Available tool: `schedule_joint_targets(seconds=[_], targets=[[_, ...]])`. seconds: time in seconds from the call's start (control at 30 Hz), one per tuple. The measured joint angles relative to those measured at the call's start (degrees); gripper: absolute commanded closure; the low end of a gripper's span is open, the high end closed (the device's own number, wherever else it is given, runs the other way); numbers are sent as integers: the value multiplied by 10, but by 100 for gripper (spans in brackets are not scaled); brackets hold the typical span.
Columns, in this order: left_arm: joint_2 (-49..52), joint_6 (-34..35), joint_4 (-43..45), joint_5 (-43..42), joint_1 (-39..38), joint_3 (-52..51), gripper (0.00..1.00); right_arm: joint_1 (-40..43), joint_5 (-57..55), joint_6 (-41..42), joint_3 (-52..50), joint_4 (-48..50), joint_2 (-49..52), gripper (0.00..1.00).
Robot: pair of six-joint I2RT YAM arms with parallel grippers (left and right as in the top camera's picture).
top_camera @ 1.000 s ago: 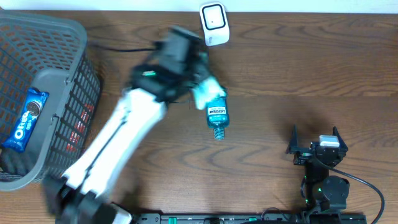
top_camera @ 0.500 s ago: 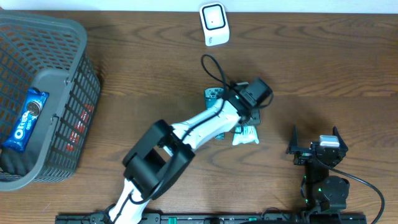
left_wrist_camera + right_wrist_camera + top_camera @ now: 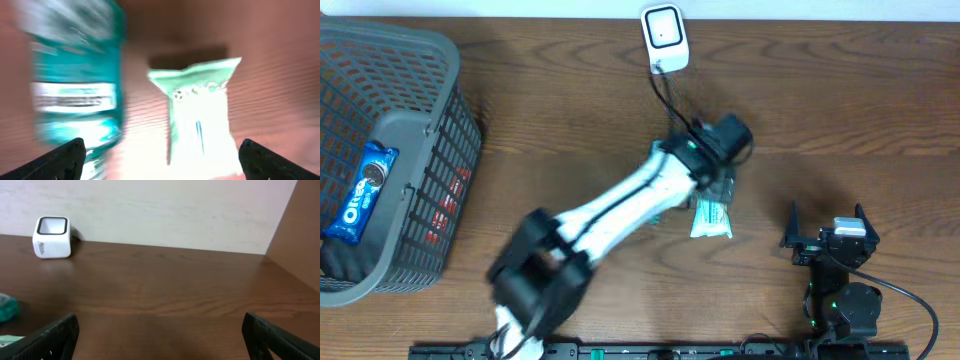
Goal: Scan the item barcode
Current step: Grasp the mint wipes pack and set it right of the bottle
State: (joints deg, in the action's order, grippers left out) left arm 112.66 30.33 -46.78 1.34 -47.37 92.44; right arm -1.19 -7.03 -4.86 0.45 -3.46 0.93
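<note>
- Right gripper [image 3: 826,220], nearest: fingers spread wide, empty.
- Pale green packet [image 3: 711,216] lies flat on the table [image 3: 840,110].
- Teal mouthwash bottle [image 3: 75,85] lies just beside the packet; blurred.
- Left gripper [image 3: 161,150] above both: fingers wide apart, holding nothing.
- Barcode scanner [image 3: 663,38] at the far edge.

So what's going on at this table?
The left tool hangs open over a teal mouthwash bottle and a pale green packet lying side by side on the table; neither is held. The white scanner stands at the far edge. The right tool is open, parked to one side.
</note>
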Motion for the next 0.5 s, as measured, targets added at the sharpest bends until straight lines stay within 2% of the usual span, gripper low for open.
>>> schedule_joint_targets(seconds=[0.1, 0.23, 0.3, 0.37, 0.5], targets=[[-90, -20, -35, 16, 30, 26, 2, 0, 0, 0, 0, 0, 0, 1], [-247, -47, -69, 29, 106, 47, 2, 0, 0, 0, 0, 0, 0, 1], [-290, -53, -80, 35, 141, 48, 2, 0, 0, 0, 0, 0, 0, 1], [-364, -64, -100, 54, 241, 50, 2, 0, 0, 0, 0, 0, 0, 1], [-422, -68, -109, 73, 399, 50, 2, 0, 0, 0, 0, 0, 0, 1]])
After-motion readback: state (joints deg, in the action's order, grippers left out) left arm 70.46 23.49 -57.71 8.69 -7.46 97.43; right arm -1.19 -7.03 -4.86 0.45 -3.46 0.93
